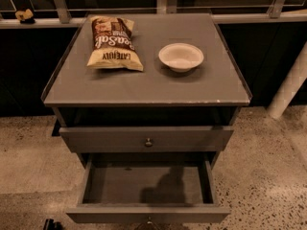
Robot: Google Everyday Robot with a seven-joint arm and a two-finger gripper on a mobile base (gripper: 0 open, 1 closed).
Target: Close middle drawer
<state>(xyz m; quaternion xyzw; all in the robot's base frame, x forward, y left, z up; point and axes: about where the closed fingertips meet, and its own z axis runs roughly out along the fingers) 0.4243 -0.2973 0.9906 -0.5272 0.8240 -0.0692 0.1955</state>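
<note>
The grey square cabinet [206, 87] fills the frame. Its grey middle drawer [120, 213] stands pulled well out at lower centre, interior bare. On the surface lie a tan foil crisp bag [114, 44] and a white round bowl [181, 56]. The gripper is outside the frame, so we cannot tell its state. We should press the drawer front squarely at its centre, pushing straight in.

Only a pale cylindrical post shows, slanting along the right edge with its upper end cut off by the frame and its lower end angled leftward. The gripper is out of view, jaws unseen.
</note>
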